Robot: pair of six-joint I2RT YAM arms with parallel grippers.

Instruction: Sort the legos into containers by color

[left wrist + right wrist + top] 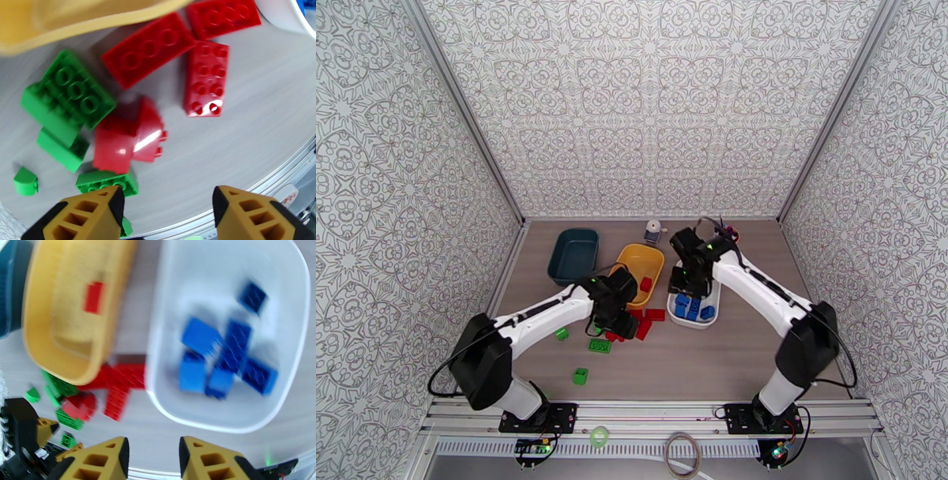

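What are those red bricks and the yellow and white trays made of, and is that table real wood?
Red bricks: hard glossy plastic, by the moulded studs and the bright glint on the rounded red piece. Yellow tray and white tray: likely moulded plastic, smooth with rounded corners. Table: grey wood-grain streaks, possibly laminate rather than solid wood; cannot tell.

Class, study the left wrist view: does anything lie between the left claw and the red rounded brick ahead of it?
Yes. A green brick lies flat just in front of one finger of the left claw, by the near edge of the red rounded brick. The other finger's path looks open.
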